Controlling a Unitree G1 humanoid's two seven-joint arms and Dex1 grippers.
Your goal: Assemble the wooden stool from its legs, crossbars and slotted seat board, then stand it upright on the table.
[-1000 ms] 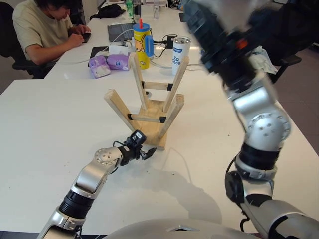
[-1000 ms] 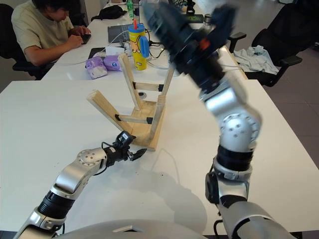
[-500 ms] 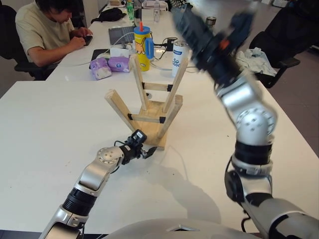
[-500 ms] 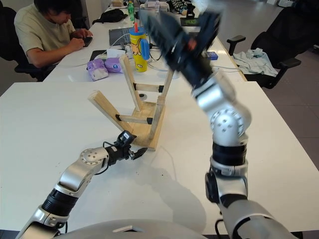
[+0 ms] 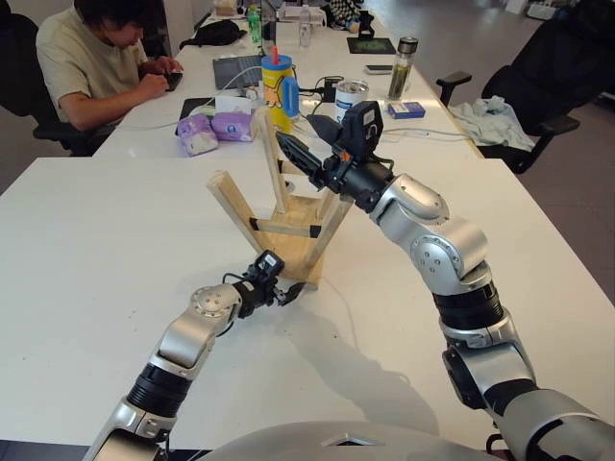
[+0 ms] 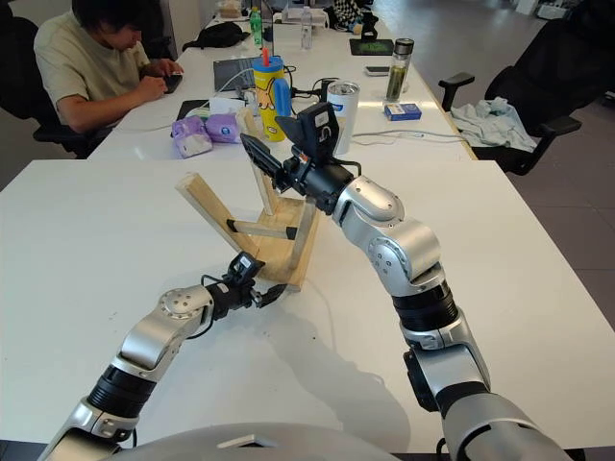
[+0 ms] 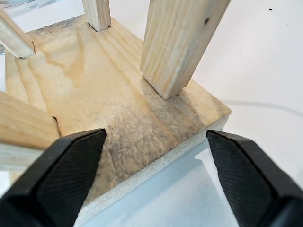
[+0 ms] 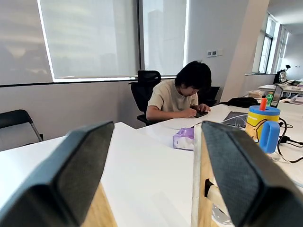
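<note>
The wooden stool [image 5: 284, 229] lies upside down, its seat board [image 5: 304, 263] flat on the white table [image 5: 115, 240] and its legs with crossbars pointing up. My left gripper [image 5: 288, 291] rests low on the table at the board's near corner, open, the corner [image 7: 208, 111] between its fingers [image 7: 71, 175] with a leg [image 7: 180, 42] just beyond. My right gripper [image 5: 306, 142] hovers at the tops of the far legs, open. A leg [image 8: 200, 189] stands beyond its fingertips.
On the table behind stand a yellow cup with a blue handle [image 5: 278, 86], a can [image 5: 351, 99], purple tissue packs [image 5: 213, 128] and a bottle [image 5: 402, 65]. A person [image 5: 91, 62] sits at the far left. The near table surface on both sides is bare.
My right arm has swung down from high in front of the camera to the tops of the stool's far legs. The left gripper has stayed at the seat board's corner.
</note>
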